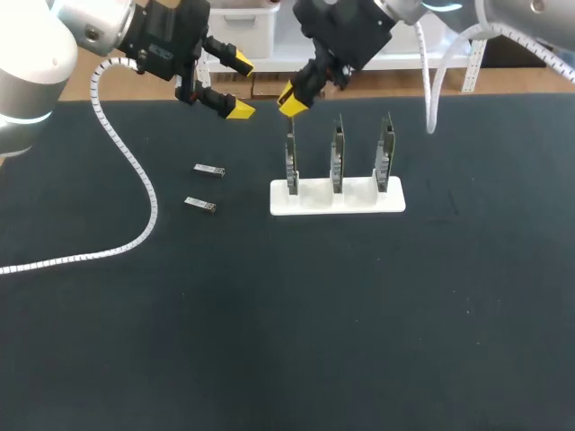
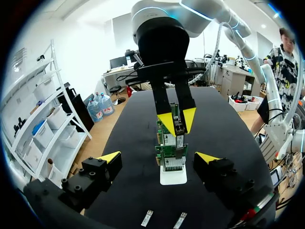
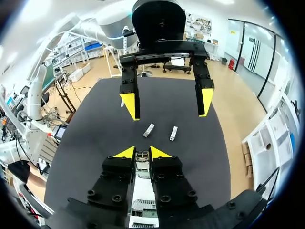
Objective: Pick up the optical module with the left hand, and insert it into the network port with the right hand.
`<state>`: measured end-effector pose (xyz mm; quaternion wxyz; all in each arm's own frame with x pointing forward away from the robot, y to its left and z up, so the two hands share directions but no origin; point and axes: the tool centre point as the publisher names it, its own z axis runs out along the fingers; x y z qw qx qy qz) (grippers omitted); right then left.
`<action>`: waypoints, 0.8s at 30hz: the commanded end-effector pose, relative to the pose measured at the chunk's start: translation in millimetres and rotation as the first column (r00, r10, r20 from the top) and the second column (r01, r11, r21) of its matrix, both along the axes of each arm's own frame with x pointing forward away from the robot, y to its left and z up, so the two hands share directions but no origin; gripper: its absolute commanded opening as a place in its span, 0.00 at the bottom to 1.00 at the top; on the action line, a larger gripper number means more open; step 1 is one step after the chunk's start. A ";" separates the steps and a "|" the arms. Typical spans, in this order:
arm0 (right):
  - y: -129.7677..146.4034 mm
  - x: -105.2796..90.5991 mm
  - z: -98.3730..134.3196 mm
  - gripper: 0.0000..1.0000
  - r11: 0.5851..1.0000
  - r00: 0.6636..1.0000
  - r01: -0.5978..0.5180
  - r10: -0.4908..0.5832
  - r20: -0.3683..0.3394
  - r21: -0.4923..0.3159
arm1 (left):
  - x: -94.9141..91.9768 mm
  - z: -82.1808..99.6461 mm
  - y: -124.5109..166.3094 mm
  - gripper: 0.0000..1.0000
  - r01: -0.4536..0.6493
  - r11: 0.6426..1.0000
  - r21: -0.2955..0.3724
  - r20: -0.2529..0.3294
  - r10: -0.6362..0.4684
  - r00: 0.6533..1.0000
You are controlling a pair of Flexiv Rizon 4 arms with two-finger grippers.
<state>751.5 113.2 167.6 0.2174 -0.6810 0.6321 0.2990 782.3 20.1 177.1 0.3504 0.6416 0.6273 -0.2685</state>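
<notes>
Network port not resolvable. The right claw (image 1: 294,97) covers most of the optical module (image 2: 178,126), so can't tell whether it's seated. Right claw is clenched on that module, at the top edge of the end board (image 1: 291,160) in the white holder (image 1: 337,199), on the left-arm side. Left claw (image 1: 243,86) released, holding nothing, just beside the right one. Two spare modules (image 1: 208,170) lie flat, left-arm side of the holder.
</notes>
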 end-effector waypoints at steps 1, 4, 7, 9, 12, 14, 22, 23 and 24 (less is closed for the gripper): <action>-2.7 -5.0 -3.5 0.00 1.000 1.000 0.011 -0.011 0.002 0.010 | -0.3 1.0 -0.5 1.00 -0.003 1.000 0.006 -0.002 0.003 1.000; -4.6 -5.9 -5.0 0.00 1.000 1.000 0.017 -0.017 0.001 0.014 | -0.3 1.0 -0.5 1.00 -0.003 1.000 0.006 -0.002 0.003 1.000; -6.0 -5.7 -5.4 0.00 1.000 1.000 0.023 -0.023 0.003 0.022 | -0.3 1.0 -0.5 1.00 -0.003 1.000 0.006 -0.002 0.003 1.000; -6.1 -5.5 -6.4 0.00 0.999 1.000 0.022 -0.022 0.005 0.025 | -0.3 1.0 -0.5 1.00 -0.003 1.000 0.006 -0.002 0.003 1.000; -6.3 -4.6 -9.5 0.00 0.999 1.000 0.020 -0.021 0.011 0.037 | -0.3 1.0 -0.5 1.00 -0.003 1.000 0.006 -0.002 0.003 1.000; -6.5 -3.8 -11.4 0.00 0.999 1.000 0.021 -0.021 0.010 0.044 | -0.3 1.0 -0.5 1.00 -0.003 1.000 0.006 -0.002 0.003 1.000; -4.0 -1.5 -15.8 0.00 0.998 1.000 0.013 -0.013 0.004 0.054 | -0.3 1.0 -0.5 1.00 -0.003 1.000 0.006 -0.002 0.003 1.000; -3.9 -1.6 -16.2 0.00 0.998 1.000 0.012 -0.013 0.003 0.056 | -0.3 1.0 -0.5 1.00 -0.003 1.000 0.006 -0.002 0.003 1.000; -3.8 -1.8 -16.6 0.00 0.998 1.000 0.012 -0.012 0.002 0.056 | -0.3 1.0 -0.5 1.00 -0.003 1.000 0.006 -0.002 0.003 1.000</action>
